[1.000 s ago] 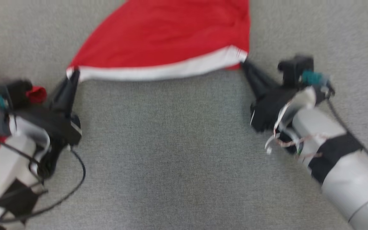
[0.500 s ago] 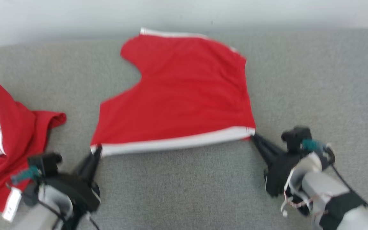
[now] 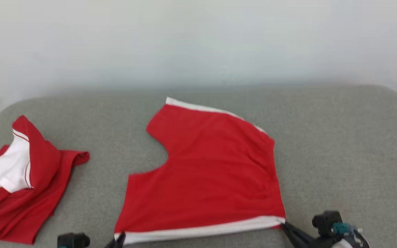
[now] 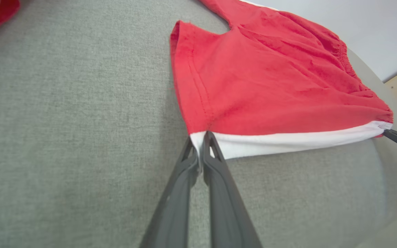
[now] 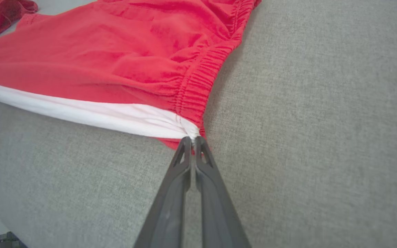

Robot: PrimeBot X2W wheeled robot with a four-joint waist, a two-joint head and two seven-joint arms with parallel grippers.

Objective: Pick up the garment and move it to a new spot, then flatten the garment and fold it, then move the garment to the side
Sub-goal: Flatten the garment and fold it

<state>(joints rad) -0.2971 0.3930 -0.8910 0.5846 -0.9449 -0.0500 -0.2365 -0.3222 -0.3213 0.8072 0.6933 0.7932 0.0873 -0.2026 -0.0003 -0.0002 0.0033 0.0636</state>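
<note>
Left gripper: fingers pressed together, pinching one corner of the white band, lower centre of the left wrist view. Right gripper: also clamped tight, on the band's other end, where it meets the gathered elastic waistband.

Task item: red cloth shorts. They lie mostly flat at the centre of the head view on the grey woven upholstered surface, with the held edge along the bottom of the frame.

Risks (judgement):
- Both holds take very little cloth, right at the fingertips. A sharp lift or a pull apart could slip a corner out.
- A sliver of red shows under the band at the right hold. I cannot tell if both layers are caught; if not, they would shear during a fold.
- Cloth bunches at the waistband, so creases are likely there.

Room:
- Open grey at the right of the head view.
- A strip is free above the shorts, up to the rounded far edge below the pale wall.
- A crumpled red-and-white garment sits lower left, apart from the shorts. A leftward drag could snag it.
</note>
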